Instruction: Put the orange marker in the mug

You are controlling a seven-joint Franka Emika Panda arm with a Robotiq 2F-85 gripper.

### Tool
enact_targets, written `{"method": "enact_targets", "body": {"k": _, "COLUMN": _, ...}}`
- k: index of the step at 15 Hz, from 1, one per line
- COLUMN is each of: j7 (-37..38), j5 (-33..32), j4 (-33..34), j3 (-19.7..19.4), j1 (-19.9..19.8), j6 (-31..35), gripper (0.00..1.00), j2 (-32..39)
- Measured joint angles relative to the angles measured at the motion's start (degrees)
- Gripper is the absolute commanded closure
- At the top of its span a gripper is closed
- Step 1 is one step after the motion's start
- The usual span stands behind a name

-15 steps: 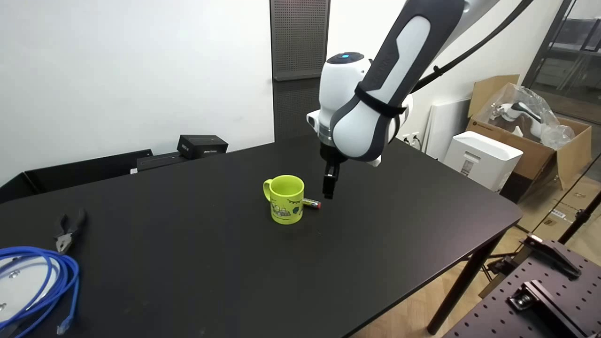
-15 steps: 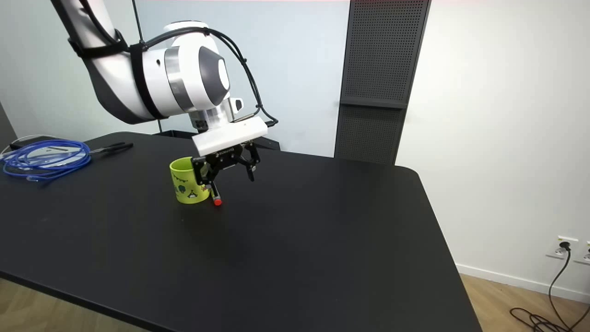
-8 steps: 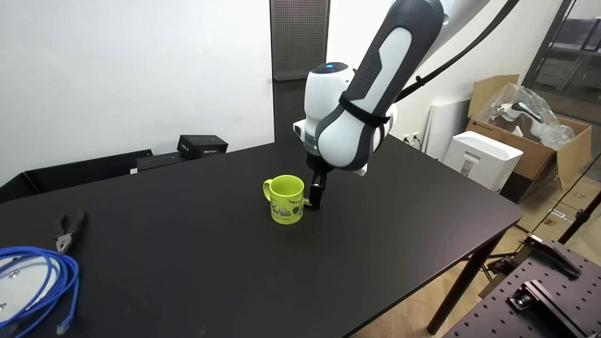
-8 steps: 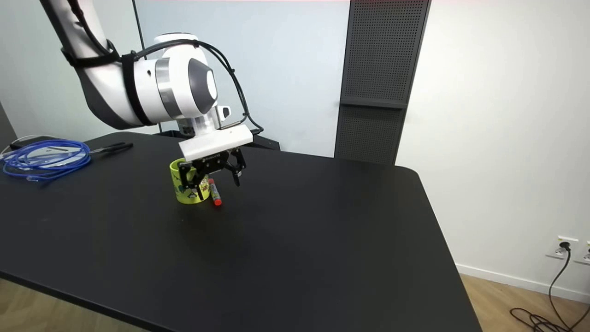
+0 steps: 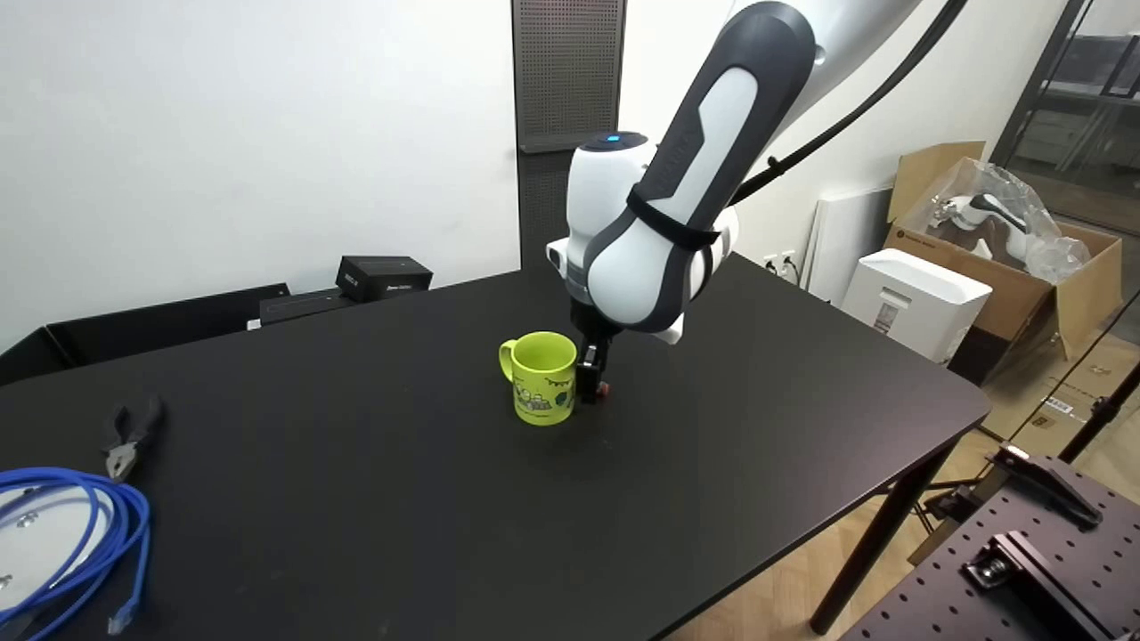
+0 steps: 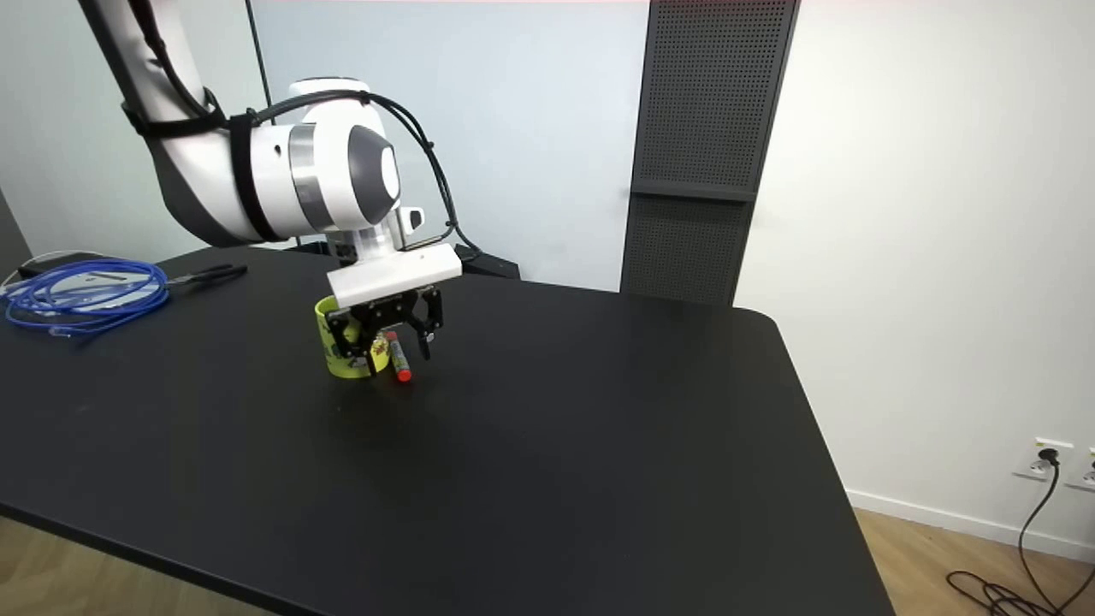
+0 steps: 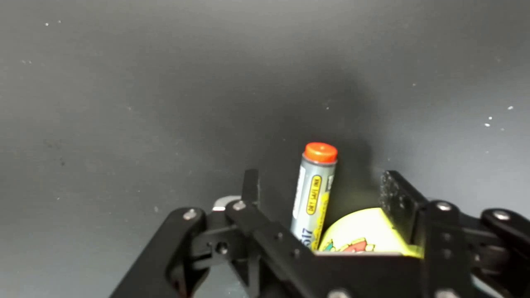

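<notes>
Both jaws of the gripper stand apart — only the wrist view shows legible lettering on the orange marker.

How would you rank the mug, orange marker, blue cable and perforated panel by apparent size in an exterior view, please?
In an exterior view, largest first:
perforated panel
blue cable
mug, partly hidden
orange marker

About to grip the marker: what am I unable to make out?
The orange marker: in the wrist view the gripper covers its lower end; in an exterior view, nearly all but its orange-red tip.
The mug: partly behind the gripper in the wrist view and an exterior view.
Whether they touch: unclear; the gripper covers parts of both.
The arm: cut off by the top edge in both exterior views.
</notes>
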Motion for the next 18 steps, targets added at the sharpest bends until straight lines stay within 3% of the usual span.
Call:
{"method": "enact_targets", "body": {"k": 6, "j7": -0.2, "j5": 1.0, "j4": 0.8, "j3": 0.9, "j1": -1.7, "j6": 0.0, "gripper": 0.97, "j2": 0.7}}
{"method": "enact_targets", "body": {"k": 14, "j7": -0.9, "j5": 2.6, "j4": 0.8, "j3": 2.3, "j1": -4.3, "j6": 0.2, "gripper": 0.95, "j2": -0.2}}
{"method": "enact_targets", "body": {"k": 18, "j7": -0.7, "j5": 2.5, "j4": 0.1, "j3": 1.1, "j1": -4.1, "j6": -1.0, "gripper": 0.95, "j2": -4.5}}
